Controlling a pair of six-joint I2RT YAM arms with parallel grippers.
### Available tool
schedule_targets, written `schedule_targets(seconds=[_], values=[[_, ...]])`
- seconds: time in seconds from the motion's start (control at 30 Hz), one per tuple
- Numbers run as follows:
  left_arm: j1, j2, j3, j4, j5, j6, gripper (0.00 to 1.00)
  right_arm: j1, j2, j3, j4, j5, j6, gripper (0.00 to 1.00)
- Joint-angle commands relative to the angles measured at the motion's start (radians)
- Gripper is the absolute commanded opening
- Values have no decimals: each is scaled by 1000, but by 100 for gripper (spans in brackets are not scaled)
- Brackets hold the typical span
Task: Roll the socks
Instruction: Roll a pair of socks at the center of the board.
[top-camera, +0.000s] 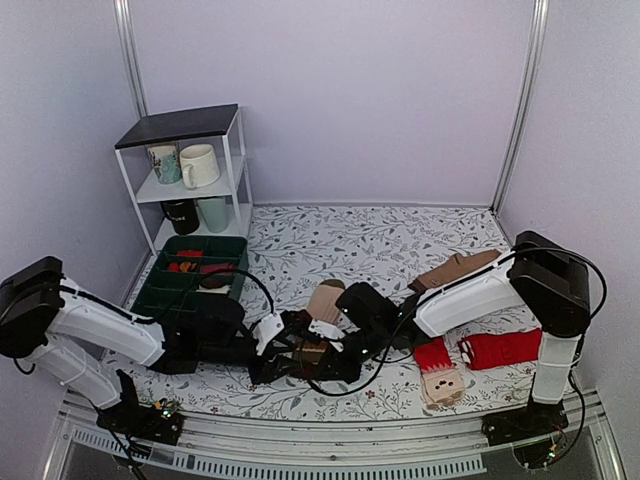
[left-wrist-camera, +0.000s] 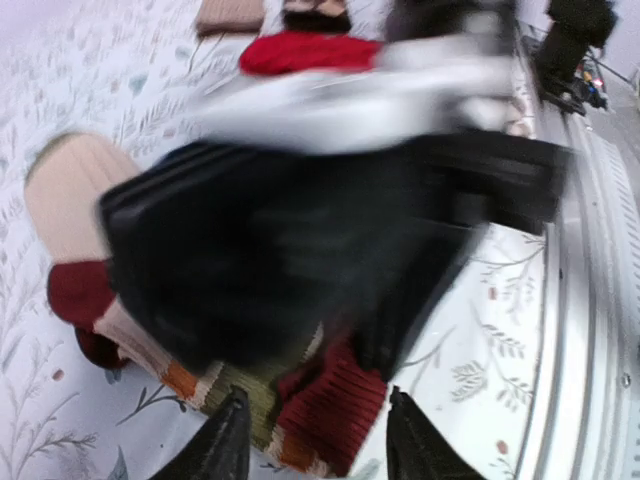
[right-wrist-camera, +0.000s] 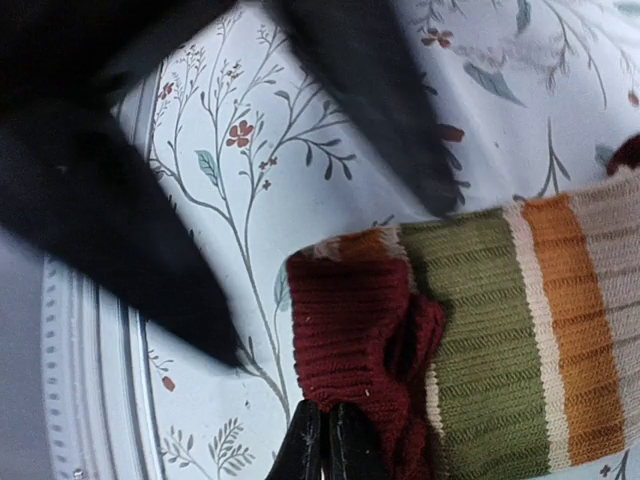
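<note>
A striped sock (top-camera: 311, 351) with green, orange and beige bands and a dark red cuff lies near the front of the table, its beige toe (top-camera: 325, 299) pointing away. In the left wrist view my left gripper (left-wrist-camera: 318, 442) is open, its fingers either side of the dark red cuff (left-wrist-camera: 335, 410); the blurred right arm hides much of the sock. In the right wrist view my right gripper (right-wrist-camera: 325, 442) is shut, pinching the edge of the dark red cuff (right-wrist-camera: 355, 330), beside the green band (right-wrist-camera: 470, 330). From above, the left gripper (top-camera: 272, 348) and right gripper (top-camera: 328, 356) meet at the sock.
A red and beige sock (top-camera: 437, 370) and a red sock (top-camera: 503, 347) lie at the front right, a brown sock (top-camera: 455, 268) behind them. A green bin (top-camera: 165, 285) and a white shelf (top-camera: 190, 125) with mugs stand at the back left. The table's front rail (left-wrist-camera: 590, 300) is close.
</note>
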Motion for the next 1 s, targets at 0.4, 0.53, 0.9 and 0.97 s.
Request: schedule_targets(seconds=[0.4,0.53,0.9,0.97], values=[[-203,-178,-174,201,-209,221,66,-168,213,163,-649,-194,94,0],[-202,-58,-119,240,-206,296,68,-173,221,164,-659,-207,87,0],[-202,177,-16,333,-166,364,66,-181,217,155,-676,-222,69,0],[-203,192,-7,332,-158,368,66,-184,219,157,-682,-223,64,0]])
